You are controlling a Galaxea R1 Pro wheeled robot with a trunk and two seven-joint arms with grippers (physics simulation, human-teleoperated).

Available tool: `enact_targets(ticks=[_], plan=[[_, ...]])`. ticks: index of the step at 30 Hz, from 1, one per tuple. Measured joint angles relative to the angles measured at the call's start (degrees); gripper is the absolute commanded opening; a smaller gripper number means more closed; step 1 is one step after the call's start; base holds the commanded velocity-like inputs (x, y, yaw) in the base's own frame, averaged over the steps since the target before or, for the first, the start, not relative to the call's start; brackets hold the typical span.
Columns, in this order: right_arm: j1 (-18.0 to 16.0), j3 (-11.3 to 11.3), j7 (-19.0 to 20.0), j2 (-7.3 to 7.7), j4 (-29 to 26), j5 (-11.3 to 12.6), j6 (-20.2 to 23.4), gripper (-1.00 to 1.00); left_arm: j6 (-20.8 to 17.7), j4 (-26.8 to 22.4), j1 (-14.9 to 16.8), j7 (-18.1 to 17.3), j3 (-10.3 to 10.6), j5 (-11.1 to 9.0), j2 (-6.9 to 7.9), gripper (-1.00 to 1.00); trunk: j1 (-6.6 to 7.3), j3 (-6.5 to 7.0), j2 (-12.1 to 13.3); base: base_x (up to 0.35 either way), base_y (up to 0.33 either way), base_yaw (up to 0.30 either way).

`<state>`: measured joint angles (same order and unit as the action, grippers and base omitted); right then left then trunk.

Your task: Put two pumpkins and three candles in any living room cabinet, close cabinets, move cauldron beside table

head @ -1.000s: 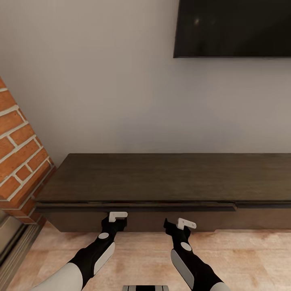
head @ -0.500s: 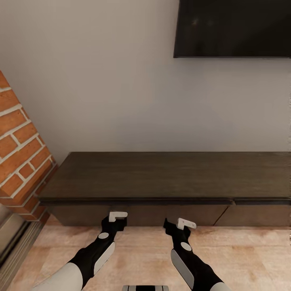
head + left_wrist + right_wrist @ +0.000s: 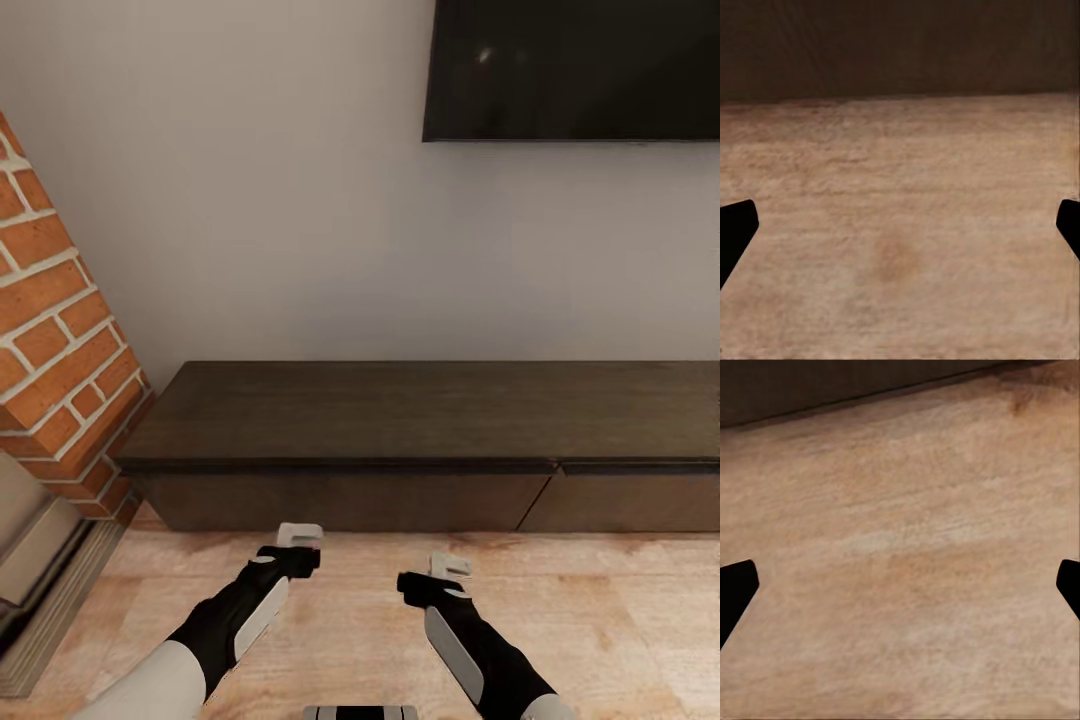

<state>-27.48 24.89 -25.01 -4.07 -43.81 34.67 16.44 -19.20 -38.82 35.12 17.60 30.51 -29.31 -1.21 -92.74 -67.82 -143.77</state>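
Pale wall (image 3: pixel 280 200) behind, dark screen (image 3: pixel 575 70) mounted high at right, brick column (image 3: pixel 55 340) at left. Below, long low dark brown cabinet (image 3: pixel 430 440) against the wall, flat fronts flush, apparently all closed, though its right end runs out of frame. Light wood floor (image 3: pixel 350 620) in front. Left gripper (image 3: pixel 298 548) and right gripper (image 3: pixel 440 578) hanging over bare floor, near the cabinet but apart from it. Fingertips (image 3: pixel 735 229) at opposite edges of both wrist views: jaws spread wide, holding nothing.
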Motion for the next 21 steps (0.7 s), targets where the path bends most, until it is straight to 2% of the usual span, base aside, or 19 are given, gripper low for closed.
enact_targets(ticks=[2,4,6,8,11,13,17,21], plan=[[0.11,-0.67,0.01,0.1,-5.72,1.24,3.39,1.0,-5.68,-2.28,0.0,0.03,-3.14,-1.49,0.36,1.0,0.0,0.0,0.0,-0.005,0.0,0.0],[0.35,-1.19,-0.1,0.55,-11.37,3.09,6.94,1.0,-10.85,-3.29,0.01,0.1,-7.36,-2.88,1.14,1.0,0.0,0.0,0.0,-0.002,0.0,0.0],[1.0,-1.49,-0.2,1.16,-14.67,4.33,10.46,1.0,-14.13,-3.52,0.0,0.12,-10.93,-3.7,1.95,1.0,0.0,0.0,0.0,-0.001,0.0,0.0],[2.36,-1.64,-0.21,2.55,-16.09,4.95,12.4,1.0,-15.75,-3.47,-0.03,0.19,-12.73,-4.22,2.41,1.0,0.0,-0.01,0.0,0.0,0.0,0.0],[3.65,-1.7,-0.19,4.3,-16.58,5.32,12.92,1.0,-16.21,-3.4,-0.18,0.37,-13.33,-4.43,2.56,1.0,0.08,0.65,0.04,0.0,0.0,0.0],[5.06,-1.76,-0.09,4.94,-16.74,5.23,12.21,1.0,-16.28,-3.24,-0.39,0.57,-13.5,-4.45,2.62,1.0,0.13,1.1,0.06,0.0,0.0,0.0],[6.34,-1.68,-0.03,5.33,-16.28,5.05,9.1,1.0,-16.08,-0.98,-0.91,0.98,-13.62,-4.09,2.63,1.0,0.23,1.98,0.12,0.0,0.0,0.0],[6.56,-1.66,0.03,5.4,-13.9,5.27,8.12,1.0,-15.67,2.36,-1.03,1.11,-13.68,-3.9,2.32,1.0,0.34,2.87,0.17,0.0,0.0,0.0]])
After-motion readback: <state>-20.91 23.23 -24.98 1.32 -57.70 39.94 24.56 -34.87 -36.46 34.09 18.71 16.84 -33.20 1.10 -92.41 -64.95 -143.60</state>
